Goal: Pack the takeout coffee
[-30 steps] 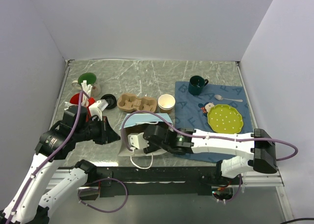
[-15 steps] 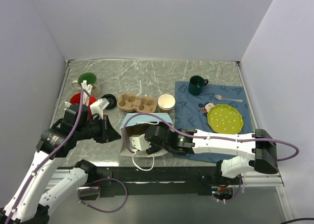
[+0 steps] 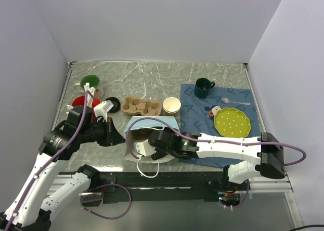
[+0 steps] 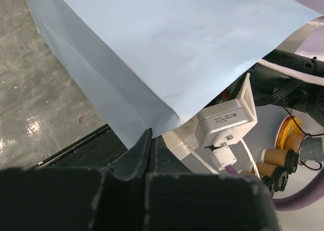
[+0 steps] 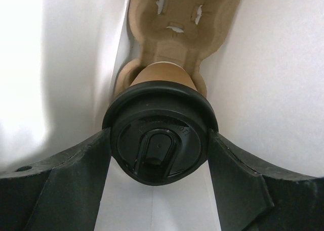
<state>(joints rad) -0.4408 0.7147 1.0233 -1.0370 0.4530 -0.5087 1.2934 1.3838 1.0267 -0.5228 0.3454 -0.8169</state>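
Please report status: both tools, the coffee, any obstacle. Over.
Left tool shut on bag edge. Right tool inside bag, closed on takeout coffee. Coffee seated in carrier. Bag walls close either side.

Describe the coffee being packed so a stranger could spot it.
Find the light-blue paper bag at the table's near edge. Inside it, the takeout coffee sits in a pulp carrier, held by the right gripper; unlike the open cup on the table, it wears a black lid.
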